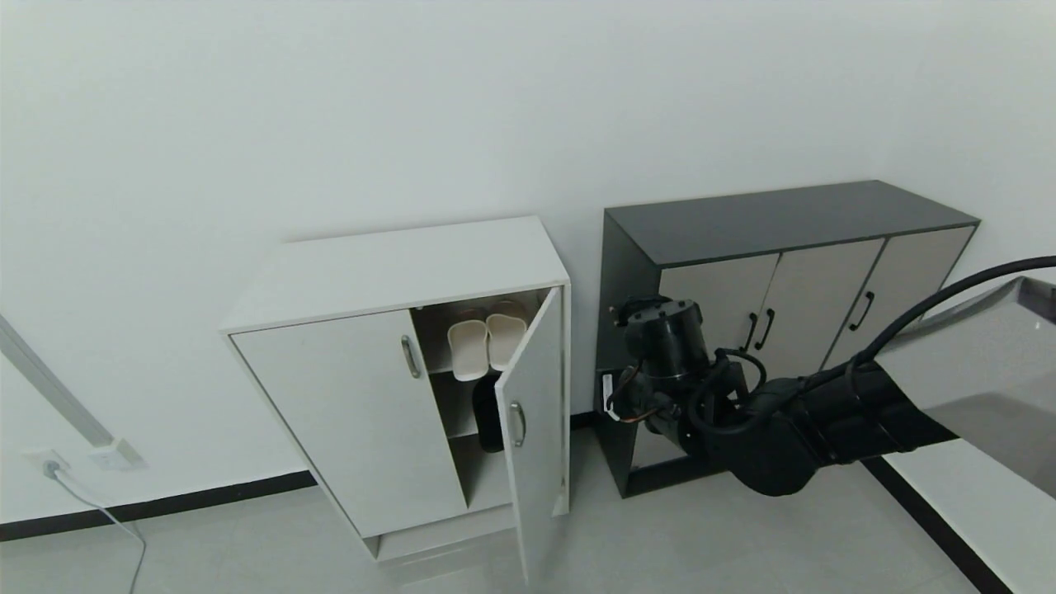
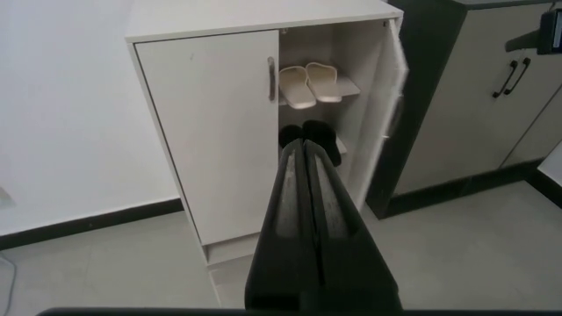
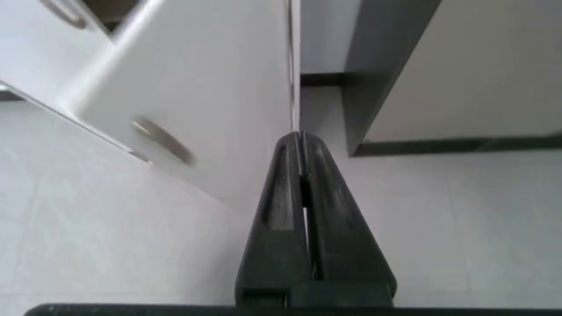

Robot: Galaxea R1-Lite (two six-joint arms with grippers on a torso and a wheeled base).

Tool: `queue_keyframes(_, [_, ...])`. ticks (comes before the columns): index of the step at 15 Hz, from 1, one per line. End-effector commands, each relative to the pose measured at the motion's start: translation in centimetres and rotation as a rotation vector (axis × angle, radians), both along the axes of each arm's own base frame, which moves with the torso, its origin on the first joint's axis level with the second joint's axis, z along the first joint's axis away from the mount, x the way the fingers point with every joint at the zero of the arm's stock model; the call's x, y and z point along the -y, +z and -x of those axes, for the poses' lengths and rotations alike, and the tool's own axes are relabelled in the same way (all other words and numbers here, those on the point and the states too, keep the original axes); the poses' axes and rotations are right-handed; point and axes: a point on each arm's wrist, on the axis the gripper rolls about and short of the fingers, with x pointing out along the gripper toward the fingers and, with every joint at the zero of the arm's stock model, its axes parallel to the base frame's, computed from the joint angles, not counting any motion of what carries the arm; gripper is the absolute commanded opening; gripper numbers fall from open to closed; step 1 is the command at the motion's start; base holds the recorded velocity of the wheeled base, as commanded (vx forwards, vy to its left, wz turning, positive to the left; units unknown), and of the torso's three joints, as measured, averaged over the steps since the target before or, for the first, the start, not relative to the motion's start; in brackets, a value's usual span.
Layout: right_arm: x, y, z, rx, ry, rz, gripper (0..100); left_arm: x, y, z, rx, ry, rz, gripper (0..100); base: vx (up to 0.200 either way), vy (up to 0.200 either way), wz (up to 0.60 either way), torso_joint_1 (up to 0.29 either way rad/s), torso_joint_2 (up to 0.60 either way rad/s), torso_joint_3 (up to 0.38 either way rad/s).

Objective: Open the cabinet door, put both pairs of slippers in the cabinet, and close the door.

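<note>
The white cabinet has its left door shut and its right door swung partly open. A cream pair of slippers lies on the upper shelf, and a black pair stands on the shelf below. My right arm hangs to the right of the open door. In the right wrist view my right gripper is shut on nothing, its tip close to the door's hinged edge, away from the handle. My left gripper is shut and empty, facing the cabinet opening, the cream slippers and the black slippers.
A dark grey cabinet with three closed doors stands just right of the white one. A wall socket with a cable is at the far left. A pale surface lies at the right. Grey floor spreads in front.
</note>
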Motion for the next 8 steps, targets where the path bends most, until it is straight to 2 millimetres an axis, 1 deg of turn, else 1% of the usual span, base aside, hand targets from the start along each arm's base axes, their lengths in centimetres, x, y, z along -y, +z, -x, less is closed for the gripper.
queue_keyframes(1, [0.3,0.0,0.5,0.014,0.01,0.007,0,0.0,0.0,0.0,0.0,0.0,0.0,0,0.0,0.0,0.0,0.0,0.0,0.0])
queue_keyframes(3, [0.2,-0.3,0.7,0.034,0.026,0.03,0,0.0,0.0,0.0,-0.002,0.0,0.0,0,0.0,0.0,0.0,0.0,0.0,0.0])
queue_keyframes(4, [-0.2,-0.3,1.1,0.041,0.044,0.029,0,0.0,0.0,0.0,-0.002,0.0,0.0,0,0.0,0.0,0.0,0.0,0.0,0.0])
queue_keyframes(6, [-0.6,-0.7,1.6,0.032,0.06,0.04,0,0.0,0.0,0.0,0.0,0.0,0.0,0,0.0,0.0,0.6,0.002,0.0,0.005])
queue_keyframes(8, [-0.5,-0.8,1.6,0.031,0.06,0.041,0,0.0,0.0,0.0,0.0,0.0,0.0,0,0.0,0.0,0.6,0.005,0.0,0.002])
